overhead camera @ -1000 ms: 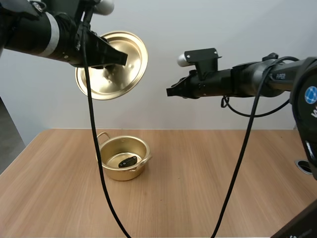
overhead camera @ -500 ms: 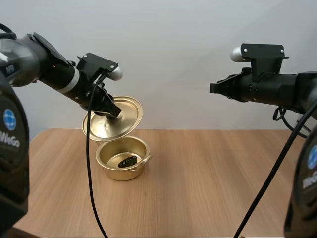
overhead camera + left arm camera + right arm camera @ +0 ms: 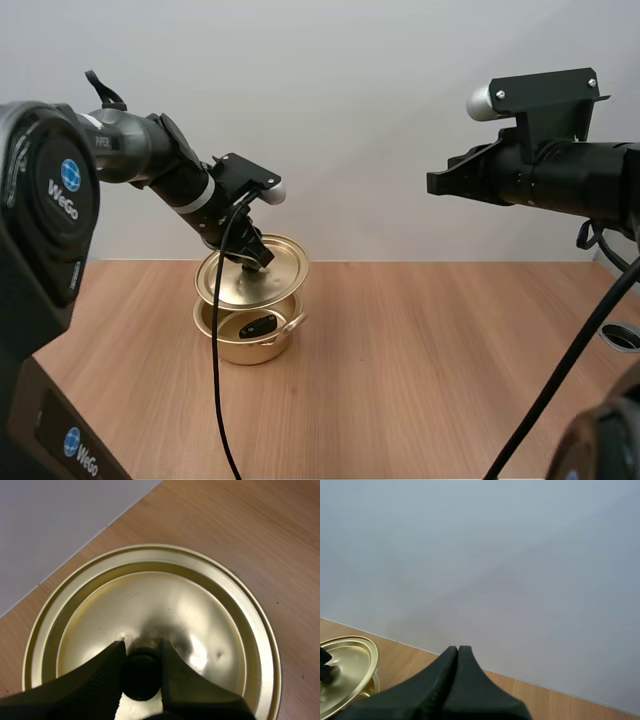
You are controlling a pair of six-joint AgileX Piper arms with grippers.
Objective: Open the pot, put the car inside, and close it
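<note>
Brass-coloured lid (image 3: 272, 276) is held by its black knob (image 3: 141, 676), which is pinched between the fingers of the left gripper (image 3: 141, 646); jaws are clamped on the knob with nothing else between them. The lid is held tilted just above the pot (image 3: 240, 350), not seated. The car (image 3: 258, 324) is seen lying on the pot floor through the gap under the lid's near edge. Whether the far edge touches the rim cannot be told. The right gripper (image 3: 457, 652) is closed on nothing, fingers together as one wedge, parked high and well apart from the pot, out to its right. The pot stands upright on the wooden table (image 3: 430, 370), one handle turned toward the near right. Step in hand is judged to be the close: opening and car placement look done, only the lid is left. For the next move the lid needs to be levelled, centred over the rim and lowered until seated all round, after which the knob is to be released and the arm lifted straight up. Risk: a tilted lid may catch the rim or handle and the pot may be shoved
</note>
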